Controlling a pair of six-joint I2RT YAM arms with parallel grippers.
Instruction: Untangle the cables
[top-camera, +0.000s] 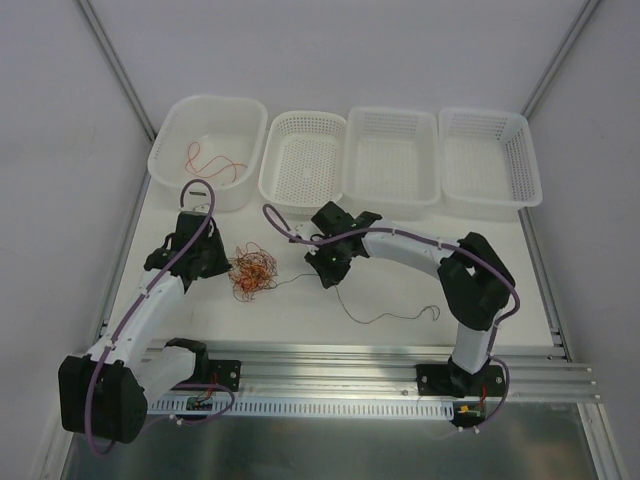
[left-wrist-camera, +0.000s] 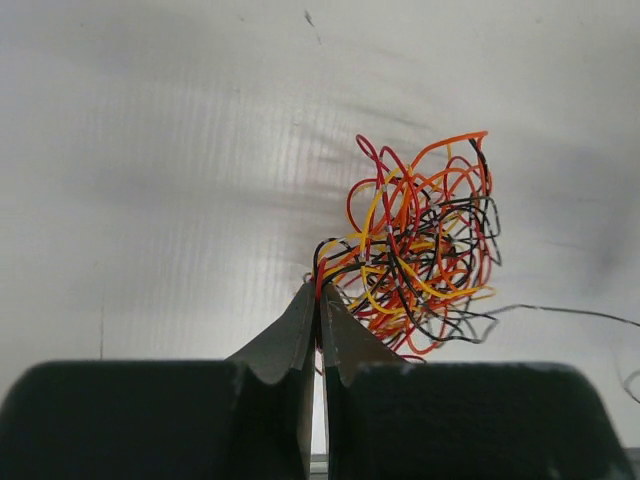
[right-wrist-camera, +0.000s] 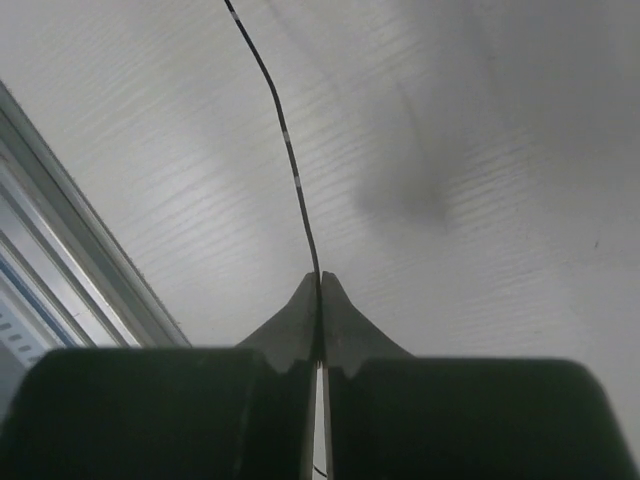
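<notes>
The left gripper (left-wrist-camera: 319, 290) has its fingers pressed together, pinching a strand at the near edge of the tangle of cables (left-wrist-camera: 420, 245). This is a knot of red, orange, yellow and black loops lying on the white table (top-camera: 290, 315), just beside the fingertips. A black cable (right-wrist-camera: 290, 160) leaves the knot and runs across to the right gripper (right-wrist-camera: 319, 283), which is closed tight on it. Past that grip, the cable trails in a loose curve towards the aluminium rail (top-camera: 350, 355) at the near edge. Well apart, along the far side, stand a solid tub (top-camera: 215, 195) holding one red cable (top-camera: 205, 160), and three perforated baskets (top-camera: 390, 160) in a row beside it.
</notes>
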